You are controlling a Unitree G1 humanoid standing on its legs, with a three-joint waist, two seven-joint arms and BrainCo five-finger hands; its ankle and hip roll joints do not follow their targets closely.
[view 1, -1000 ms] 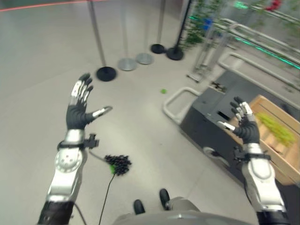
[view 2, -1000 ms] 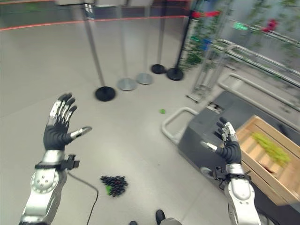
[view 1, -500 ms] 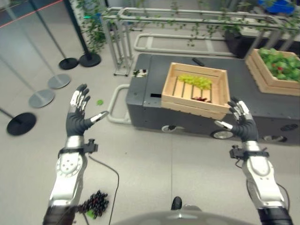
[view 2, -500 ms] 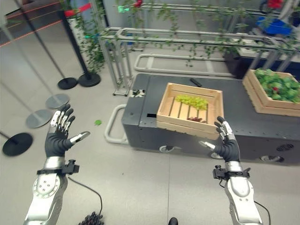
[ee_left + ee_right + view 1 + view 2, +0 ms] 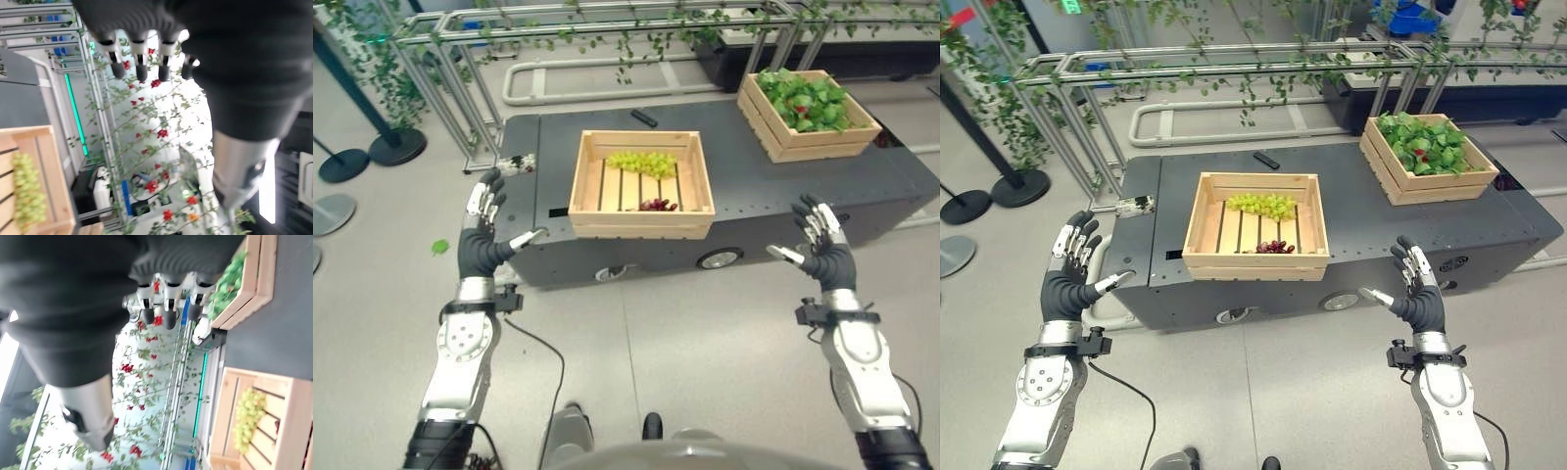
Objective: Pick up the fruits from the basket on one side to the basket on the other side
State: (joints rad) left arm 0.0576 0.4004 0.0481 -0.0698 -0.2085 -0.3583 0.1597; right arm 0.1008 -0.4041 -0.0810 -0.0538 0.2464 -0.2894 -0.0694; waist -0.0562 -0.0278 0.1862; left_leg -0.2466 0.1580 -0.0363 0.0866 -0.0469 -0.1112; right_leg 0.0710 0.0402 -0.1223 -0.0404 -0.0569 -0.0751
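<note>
Clearly approaching: left hand (image 5: 481, 250) and right hand (image 5: 824, 257) are hovering open, empty; grapes (image 5: 642, 162) in crate (image 5: 641, 224) ahead, awaiting reaching.

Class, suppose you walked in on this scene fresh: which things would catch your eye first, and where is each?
First, the wooden crate in the middle of the dark platform, holding green grapes at its far end and dark grapes at its near edge. Next, a second crate heaped with green leaves, far right. In front, the left hand and right hand are raised, open and empty.
</note>
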